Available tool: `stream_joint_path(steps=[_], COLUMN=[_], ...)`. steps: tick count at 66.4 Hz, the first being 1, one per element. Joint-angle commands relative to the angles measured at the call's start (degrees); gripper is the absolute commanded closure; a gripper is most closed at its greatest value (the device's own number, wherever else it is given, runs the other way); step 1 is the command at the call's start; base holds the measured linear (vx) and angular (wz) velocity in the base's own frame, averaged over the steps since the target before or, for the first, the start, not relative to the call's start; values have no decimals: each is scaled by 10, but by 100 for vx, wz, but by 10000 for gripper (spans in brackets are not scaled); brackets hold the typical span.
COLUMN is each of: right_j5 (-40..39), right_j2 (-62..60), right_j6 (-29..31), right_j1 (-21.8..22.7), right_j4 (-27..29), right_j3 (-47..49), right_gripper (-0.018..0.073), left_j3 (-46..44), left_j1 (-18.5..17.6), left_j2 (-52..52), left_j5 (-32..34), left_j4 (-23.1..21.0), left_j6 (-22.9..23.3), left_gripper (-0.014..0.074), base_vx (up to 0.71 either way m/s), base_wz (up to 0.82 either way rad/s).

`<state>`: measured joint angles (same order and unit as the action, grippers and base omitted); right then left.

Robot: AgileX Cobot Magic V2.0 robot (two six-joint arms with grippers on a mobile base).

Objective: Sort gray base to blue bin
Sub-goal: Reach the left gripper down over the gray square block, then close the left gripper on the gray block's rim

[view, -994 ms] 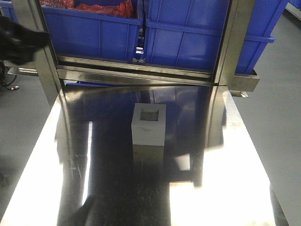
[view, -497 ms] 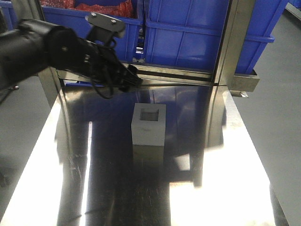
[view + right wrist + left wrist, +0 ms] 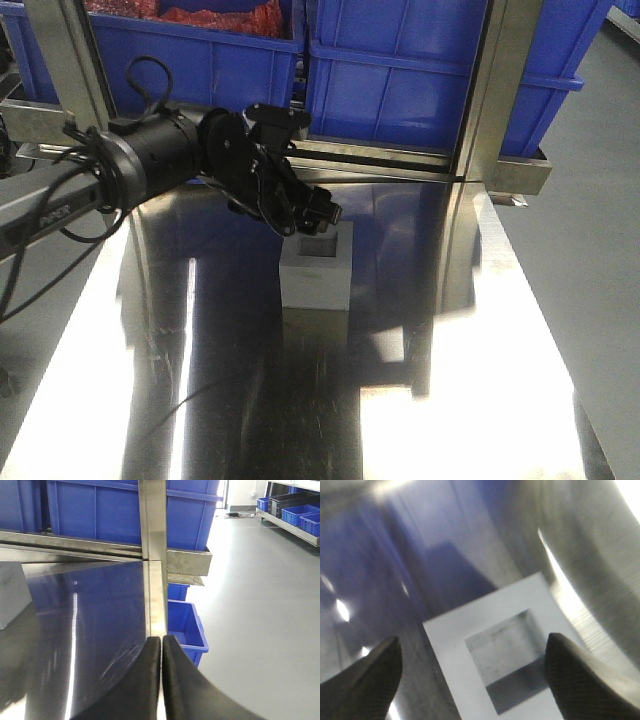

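Note:
The gray base (image 3: 318,272) stands on the steel table with its square recess facing up. My left gripper (image 3: 314,214) hovers just over the block's far top edge. In the left wrist view the gray base (image 3: 451,645) lies below the left gripper (image 3: 472,641), which is open, with one dark finger on each side and nothing held. A blue bin (image 3: 400,85) sits on the rack behind the table. My right gripper (image 3: 161,640) is shut on nothing above the table's right part, and the gray base (image 3: 11,594) shows at that view's left edge.
A second blue crate (image 3: 190,62) holding red material sits left of the first. Steel uprights (image 3: 492,95) and a cross rail (image 3: 300,155) stand between table and crates. A small blue bin (image 3: 186,630) is on the floor at the right.
The left arm swung in from the left and came down over the gray base. The base has not moved.

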<state>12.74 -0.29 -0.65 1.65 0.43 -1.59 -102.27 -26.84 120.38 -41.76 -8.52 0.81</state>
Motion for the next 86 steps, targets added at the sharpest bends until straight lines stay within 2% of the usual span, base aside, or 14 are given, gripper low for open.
stream_joint_path(steps=[1, 50, 55, 60, 78, 86], right_j5=[-41, -41, -41, -41, -41, -41], right_j2=[10, 10, 10, 10, 10, 10], right_j6=[6, 6, 6, 6, 6, 6], right_j1=[1, 1, 1, 1, 1, 1], right_j4=[-4, -4, -4, -4, -4, -4], right_j3=[-1, -1, -1, -1, -1, -1], right_gripper=[564, 564, 564, 564, 564, 564], left_j3=[-20, -20, -20, -20, -20, -20], left_j1=[-1, -1, -1, -1, -1, -1], left_j2=[-24, 16, 16, 16, 16, 15], left_j5=[25, 10, 9, 5, -8, -8], left_j4=[-9, -10, -9, -9, -8, -9], left_j6=[14, 17, 17, 17, 16, 15], left_gripper=[22, 36, 82, 177, 608, 605], base_vx=[0, 0, 0, 0, 0, 0], base_wz=[0, 0, 0, 0, 0, 0])
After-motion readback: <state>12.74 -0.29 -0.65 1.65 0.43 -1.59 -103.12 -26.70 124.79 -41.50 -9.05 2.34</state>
